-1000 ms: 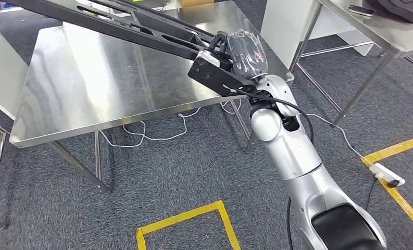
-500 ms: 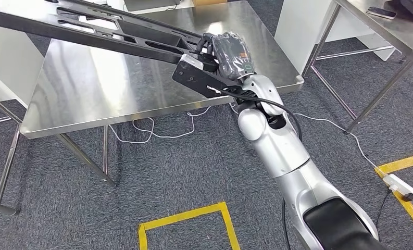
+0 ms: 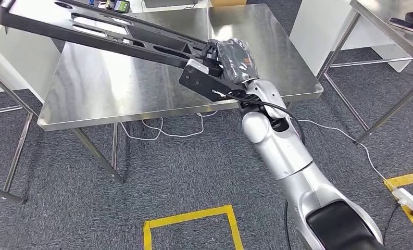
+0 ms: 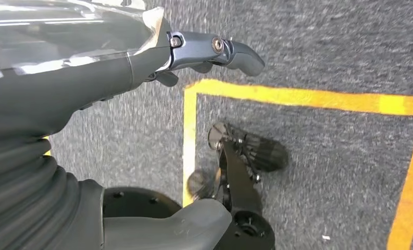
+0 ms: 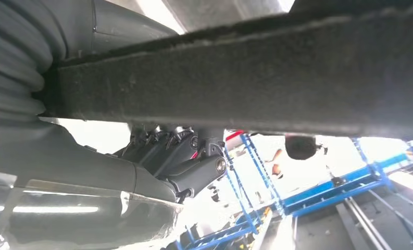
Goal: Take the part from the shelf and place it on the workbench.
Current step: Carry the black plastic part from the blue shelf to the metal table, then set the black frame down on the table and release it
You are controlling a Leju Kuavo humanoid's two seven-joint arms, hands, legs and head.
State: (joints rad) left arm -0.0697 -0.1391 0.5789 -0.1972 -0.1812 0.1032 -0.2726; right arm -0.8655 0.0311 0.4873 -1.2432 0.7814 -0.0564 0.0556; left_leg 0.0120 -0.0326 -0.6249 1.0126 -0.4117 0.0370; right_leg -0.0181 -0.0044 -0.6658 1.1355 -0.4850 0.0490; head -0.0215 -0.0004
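Workbench [image 3: 115, 99] slid rightward in your head view as the robot turned.
Right hand [image 3: 230, 57] clamped the black frame part's [image 3: 100, 34] near end, carrying it above the steel; left hand [image 4: 204, 49] hung slack, holding nothing.

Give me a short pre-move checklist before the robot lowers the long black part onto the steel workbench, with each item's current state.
1. Grip on the part: ok. The right hand holds one end of the long black part; its fingers curl around the bar.
2. Part over the workbench: ok. Most of its length hangs above the steel top.
3. Part level: not ok. It slopes, the far end higher than the held end.
4. Landing area free: cannot tell. The near surface looks bare, but the part hides a strip, and small items sit at the far edge.
5. Left hand out of the way: ok. It hangs above the floor, holding nothing.
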